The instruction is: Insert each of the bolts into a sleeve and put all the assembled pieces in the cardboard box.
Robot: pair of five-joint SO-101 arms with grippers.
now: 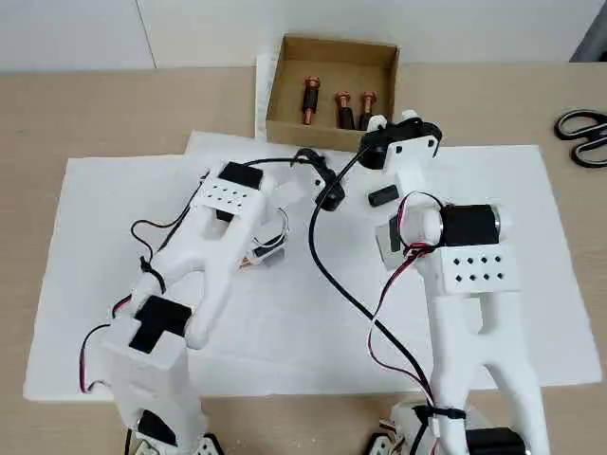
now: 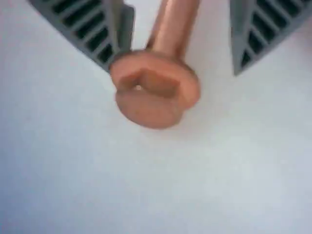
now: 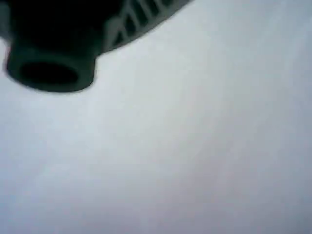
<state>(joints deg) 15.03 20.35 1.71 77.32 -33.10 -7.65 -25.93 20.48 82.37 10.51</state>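
Bolt (image 2: 157, 92) of copper-coloured metal, likely stiff, light, smooth and apt to roll, so best pinched across the shank just behind the head. It lies on the paper sheet (image 2: 73, 185) mid-surface (image 1: 57, 114), between the released left jaws, one touching its head. The right jaws clench a black sleeve (image 3: 51, 68).

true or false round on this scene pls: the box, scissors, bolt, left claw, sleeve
1. The cardboard box holds three assembled pieces. True.
2. The scissors lie in the box. False: they lie on the table.
3. A copper bolt sits between the fingers of the left claw. True.
4. The left claw is clamped on the bolt. False: it is open, with a gap beside the shaft.
5. The sleeve in the right wrist view is copper. False: it is black.
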